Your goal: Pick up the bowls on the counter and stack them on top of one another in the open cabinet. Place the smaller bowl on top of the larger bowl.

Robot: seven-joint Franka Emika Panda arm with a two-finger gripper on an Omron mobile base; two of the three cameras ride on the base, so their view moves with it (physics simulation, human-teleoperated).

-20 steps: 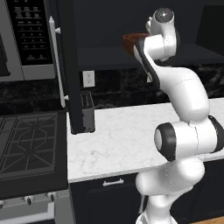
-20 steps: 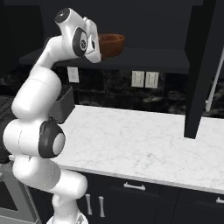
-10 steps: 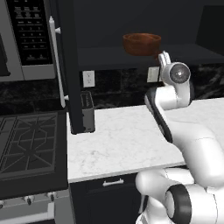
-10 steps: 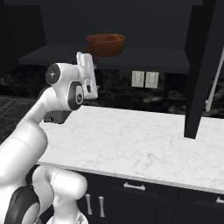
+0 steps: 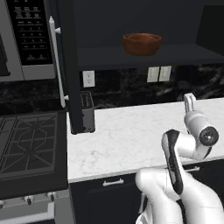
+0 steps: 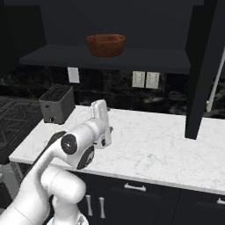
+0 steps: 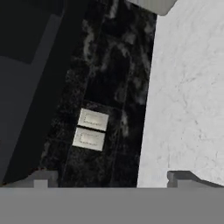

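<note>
Larger bowl upright on open cabinet shelf — gripper low over counter, fingers apart, empty.

A wide reddish-brown larger bowl with glossy dark grain was seen set upright on the dark shelf of the open cabinet, well above the white speckled tabletop, its door swung open.
</note>
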